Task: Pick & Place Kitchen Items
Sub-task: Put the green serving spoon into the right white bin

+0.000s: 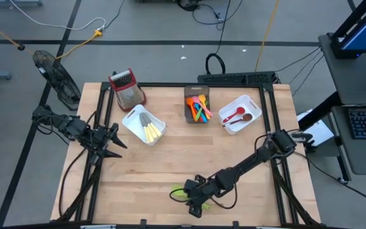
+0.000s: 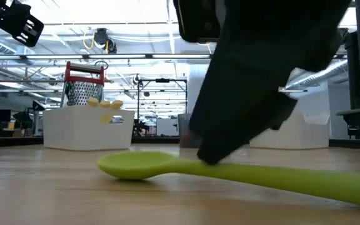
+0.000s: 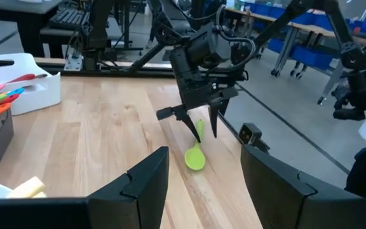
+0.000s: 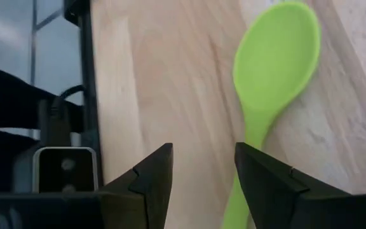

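Lying flat on the wooden table (image 1: 170,159) close to its near edge, the green spoon (image 2: 230,172) is the item nearest the low camera; we see its bowl pointing toward the left side of the table. We locate the right gripper (image 1: 196,197) directly over the spoon's handle, fingers set narrowly apart and straddling the handle area, with the fingertips at or just above the wood; we cannot tell whether either fingertip touches the spoon. We find the left gripper (image 1: 116,145) waiting above the left side of the table, fingers partly open and holding nothing. Along the far edge we note, in order from left to right, the red-topped grater (image 1: 127,88), a white bin (image 1: 134,121) holding yellow-handled knives (image 1: 151,131), a dark grey bin (image 1: 190,108) holding coloured utensils (image 1: 201,108), and a second white bin (image 1: 245,124) holding red and brown spoons (image 1: 239,116). We observe a broad stretch of bare wood between these bins and the green spoon, giving open room in the table centre. Black frame rails border the table on all sides. We can read no labels or writing on any item.
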